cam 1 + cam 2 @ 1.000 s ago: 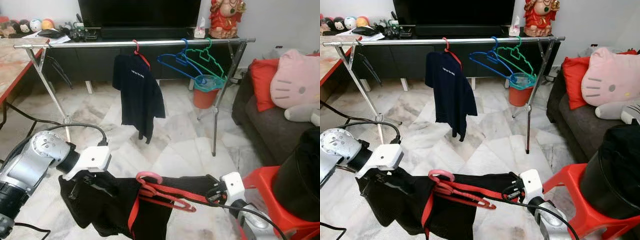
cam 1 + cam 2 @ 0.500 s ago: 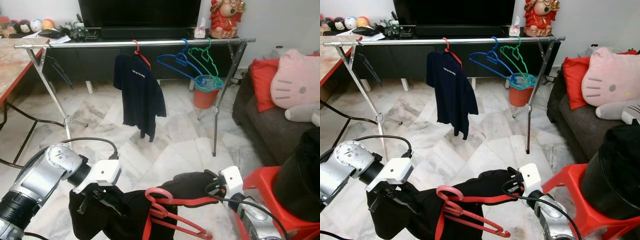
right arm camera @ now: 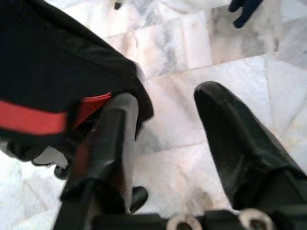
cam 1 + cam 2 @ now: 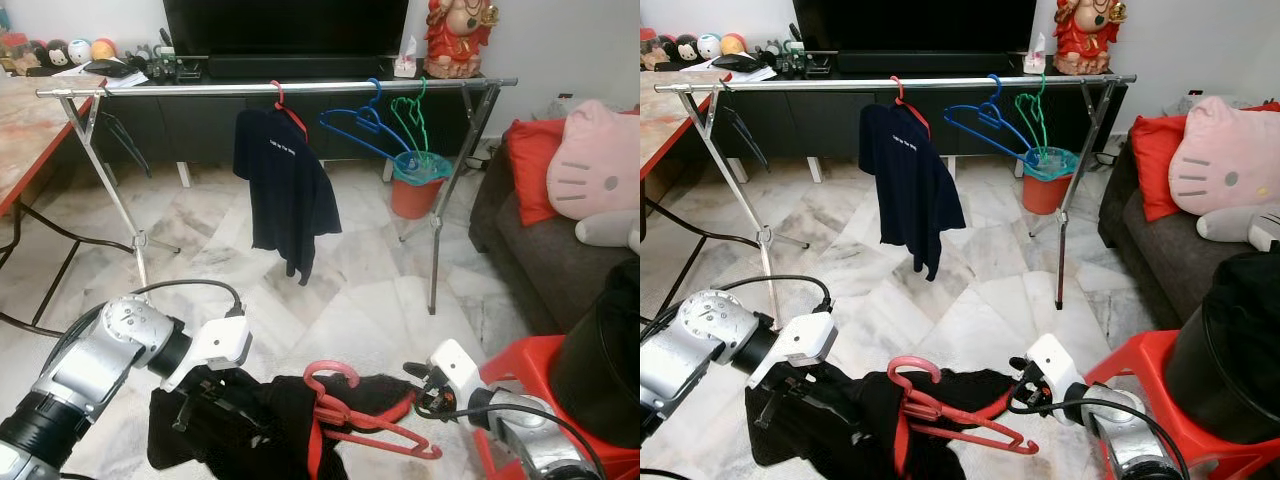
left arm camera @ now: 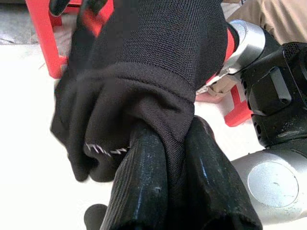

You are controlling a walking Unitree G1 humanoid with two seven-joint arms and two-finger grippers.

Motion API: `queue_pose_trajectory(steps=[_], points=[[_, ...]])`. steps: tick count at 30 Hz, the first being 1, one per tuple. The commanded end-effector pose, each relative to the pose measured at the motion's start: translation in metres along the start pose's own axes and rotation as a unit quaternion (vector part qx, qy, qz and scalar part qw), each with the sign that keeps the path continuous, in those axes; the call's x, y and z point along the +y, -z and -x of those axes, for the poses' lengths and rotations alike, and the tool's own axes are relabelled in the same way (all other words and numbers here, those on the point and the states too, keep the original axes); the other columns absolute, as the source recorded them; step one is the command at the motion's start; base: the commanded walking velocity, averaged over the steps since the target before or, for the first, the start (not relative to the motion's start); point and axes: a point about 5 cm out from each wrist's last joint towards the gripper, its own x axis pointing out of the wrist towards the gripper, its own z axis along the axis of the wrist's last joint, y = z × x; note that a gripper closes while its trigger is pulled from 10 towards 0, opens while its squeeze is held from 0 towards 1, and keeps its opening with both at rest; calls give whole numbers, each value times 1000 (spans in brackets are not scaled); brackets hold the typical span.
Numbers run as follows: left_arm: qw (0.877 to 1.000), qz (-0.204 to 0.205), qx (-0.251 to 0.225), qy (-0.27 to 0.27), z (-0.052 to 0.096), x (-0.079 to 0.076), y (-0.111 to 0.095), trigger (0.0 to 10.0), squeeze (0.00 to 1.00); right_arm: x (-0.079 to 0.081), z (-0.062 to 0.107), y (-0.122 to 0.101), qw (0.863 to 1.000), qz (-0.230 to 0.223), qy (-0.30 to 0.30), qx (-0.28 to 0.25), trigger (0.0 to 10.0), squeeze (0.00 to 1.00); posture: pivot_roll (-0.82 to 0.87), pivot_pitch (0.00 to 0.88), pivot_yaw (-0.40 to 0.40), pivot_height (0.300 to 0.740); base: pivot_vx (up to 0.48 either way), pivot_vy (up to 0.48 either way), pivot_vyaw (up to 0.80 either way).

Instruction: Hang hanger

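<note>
1. Two end effectors work low over the marble floor (image 4: 360,290). The left end effector (image 5: 172,158) has its fingers pinched together on a fold of the black garment (image 4: 250,425).
2. In its wrist view, the right end effector (image 3: 168,129) has its fingers spread, one touching the garment's edge with its red stripe.
3. One red hanger (image 4: 365,420) is threaded in the black garment between the two end effectors, its hook up.
4. One metal clothes rail (image 4: 280,88) stands beyond, carrying four hangers: a dark one at its left end, a red one (image 4: 283,105) with a dark shirt (image 4: 285,190), one blue hanger (image 4: 355,125) and one green hanger (image 4: 415,120).
5. One red stool (image 4: 530,365) stands beside the right arm.
</note>
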Motion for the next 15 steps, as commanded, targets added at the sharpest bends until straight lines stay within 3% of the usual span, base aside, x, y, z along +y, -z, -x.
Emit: queue_pose_trajectory(steps=[1,6,7,10,14,15], points=[[1000,-15,-14,-4,5,-1,-8,10000,0,-4,5,-5,1000,20,-17,16,10000,1000,-127,0,-41,740,0,0,0],[1000,-10,-13,-7,5,-2,-7,10000,0,-12,14,-8,999,39,-17,23,10000,1000,-127,0,-35,740,0,0,0],[1000,-5,-13,-15,5,0,-6,10000,0,-20,18,-15,999,44,7,4,10000,0,-129,0,-33,740,0,0,0],[1000,-2,-13,-22,5,1,-5,10000,0,-26,23,-21,998,51,26,-9,10000,0,-129,0,-29,740,0,0,0],[998,12,-17,-55,3,8,-2,10000,0,-73,59,-62,978,80,177,-75,10000,0,-140,0,-13,740,0,0,0],[998,12,-17,-55,3,8,-2,10000,0,-73,59,-62,978,80,177,-75,10000,0,-140,0,-13,740,0,0,0]])
